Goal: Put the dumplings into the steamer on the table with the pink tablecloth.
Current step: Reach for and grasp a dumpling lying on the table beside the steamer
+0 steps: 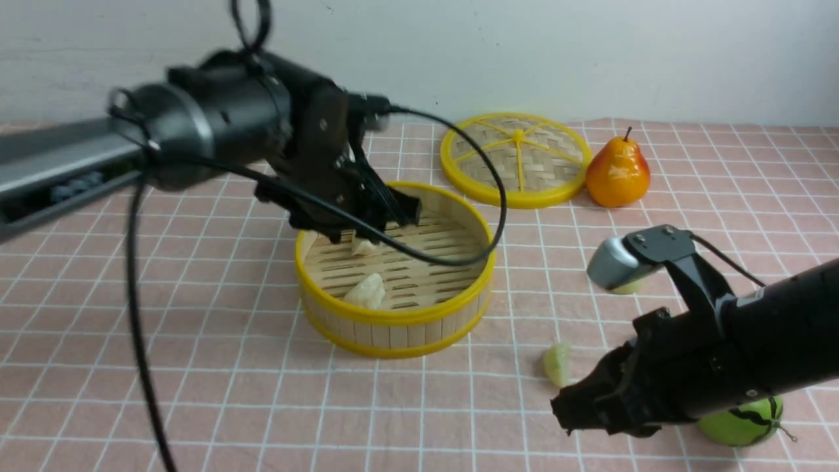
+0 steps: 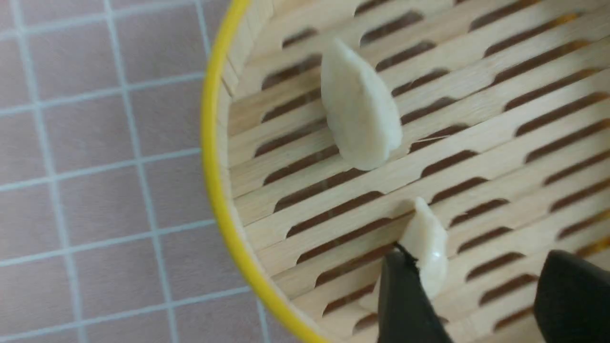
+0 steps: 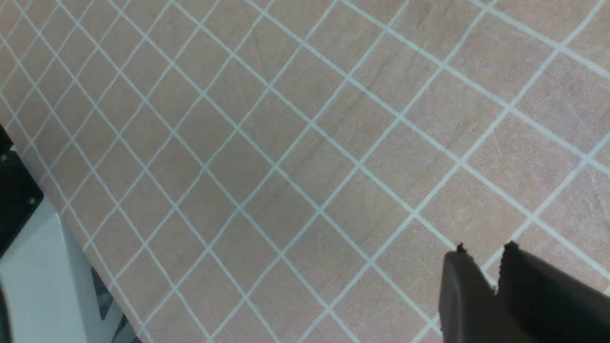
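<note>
Left wrist view: the left tool (image 2: 476,267) is spread wide above the steamer (image 2: 214,157), one side over a white dumpling (image 2: 429,247). Nearby the right tool (image 3: 486,257) is pinched together, empty. A green dumpling (image 1: 557,364) lies on the bench (image 1: 196,393).

Steamer (image 1: 393,335) upright on pink tablecloth (image 1: 229,393). Cream dumpling (image 1: 367,292) on its slatted floor near front wall; second cream dumpling (image 1: 364,247) further back. Green dumpling (image 1: 557,364) outside, on cloth.

steamer (image 1: 393,319) mouth: left pincer (image 2: 479,259) above | near tablecloth (image 1: 262,406): open | far-right: lid (image 1: 514,159), pear (image 1: 617,172)
</note>
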{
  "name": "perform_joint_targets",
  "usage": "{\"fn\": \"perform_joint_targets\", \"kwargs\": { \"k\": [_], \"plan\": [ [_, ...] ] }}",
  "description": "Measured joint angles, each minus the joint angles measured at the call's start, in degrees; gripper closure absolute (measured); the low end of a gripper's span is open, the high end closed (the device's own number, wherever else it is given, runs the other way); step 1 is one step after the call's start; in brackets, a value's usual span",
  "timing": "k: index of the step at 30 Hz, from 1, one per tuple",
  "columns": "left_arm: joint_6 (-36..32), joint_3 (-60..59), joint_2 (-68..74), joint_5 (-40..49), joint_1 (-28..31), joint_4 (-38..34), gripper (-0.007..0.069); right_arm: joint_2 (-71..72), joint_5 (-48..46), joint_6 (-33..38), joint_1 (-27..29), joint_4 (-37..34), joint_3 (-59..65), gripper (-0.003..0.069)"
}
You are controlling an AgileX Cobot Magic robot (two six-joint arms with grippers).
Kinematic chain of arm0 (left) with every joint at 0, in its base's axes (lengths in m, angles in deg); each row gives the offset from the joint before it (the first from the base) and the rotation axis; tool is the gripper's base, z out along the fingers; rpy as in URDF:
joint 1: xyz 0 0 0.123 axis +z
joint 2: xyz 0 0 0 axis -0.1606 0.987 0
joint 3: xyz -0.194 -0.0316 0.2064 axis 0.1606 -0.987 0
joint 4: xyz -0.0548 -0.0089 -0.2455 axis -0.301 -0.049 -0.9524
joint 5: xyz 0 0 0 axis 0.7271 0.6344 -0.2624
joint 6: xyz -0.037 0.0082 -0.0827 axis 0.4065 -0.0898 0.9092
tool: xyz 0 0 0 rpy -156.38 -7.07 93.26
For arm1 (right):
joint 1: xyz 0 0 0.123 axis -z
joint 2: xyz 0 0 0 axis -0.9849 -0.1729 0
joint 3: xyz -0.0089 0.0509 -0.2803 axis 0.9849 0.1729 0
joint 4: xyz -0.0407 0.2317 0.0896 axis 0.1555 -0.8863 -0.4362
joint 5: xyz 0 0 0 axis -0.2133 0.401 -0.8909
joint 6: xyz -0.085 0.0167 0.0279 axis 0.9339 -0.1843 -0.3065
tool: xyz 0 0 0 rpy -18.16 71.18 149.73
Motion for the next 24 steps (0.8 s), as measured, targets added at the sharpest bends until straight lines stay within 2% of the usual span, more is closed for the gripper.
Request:
{"fn": "perform_joint_targets", "kwargs": {
  "k": [6, 8, 9, 12, 13, 16, 17, 19, 20, 21, 24],
  "plan": [
    [-2.1, -2.6, -20.6, 7.1, 0.1, 0.2, 0.0448, -3.5, -3.3, -0.1, 0.0, 4.1, -0.9, 0.0531],
    [-2.1, -5.7, -27.7, 6.4, 0.1, 0.2, 0.0515, -5.3, -4.9, -0.8, 0.0, 6.0, -2.7, 0.0529],
    [-2.1, -6.5, -28.4, 6.3, 0.1, 0.2, 0.0522, -5.8, -5.3, -1.3, 0.0, 6.6, -3.2, 0.0529],
    [-1.9, -16.8, -41.5, 2.3, 0.1, 0.2, 0.0635, -10.1, -6.5, -6.9, 0.0, 12.8, -9.8, 0.0517],
    [-1.9, -17.4, -41.5, 2.1, 0.1, 0.2, 0.0635, -10.3, -6.4, -7.7, 0.0, 13.2, -10.2, 0.0516],
    [0.7, -31.0, -53.8, -2.4, 0.1, 2.1, 0.0638, -14.4, -3.6, -16.3, 0.0, 22.6, -18.7, 0.0475],
    [0.7, -31.7, -53.8, -2.7, 0.1, 2.3, 0.0638, -14.4, -3.6, -16.3, 0.0, 22.6, -18.7, 0.0475],
    [4.4, -38.2, -58.6, -5.0, 0.1, 4.3, 0.0638, -16.2, -2.9, -20.6, 0.0, 28.2, -23.2, 0.0441],
    [5.5, -41.0, -59.8, -5.8, 0.1, 5.5, 0.0638, -17.0, -2.8, -22.6, 0.0, 29.9, -24.5, 0.0424],
    [8.8, -46.2, -62.6, -7.1, 0.1, 8.3, 0.0638, -18.6, -2.8, -27.1, 0.0, 35.6, -28.6, 0.0379],
    [14.0, -53.9, -66.0, -8.7, 0.1, 13.3, 0.0638, -21.5, -2.9, -34.2, 0.0, 42.9, -33.6, 0.031]
  ]
}}
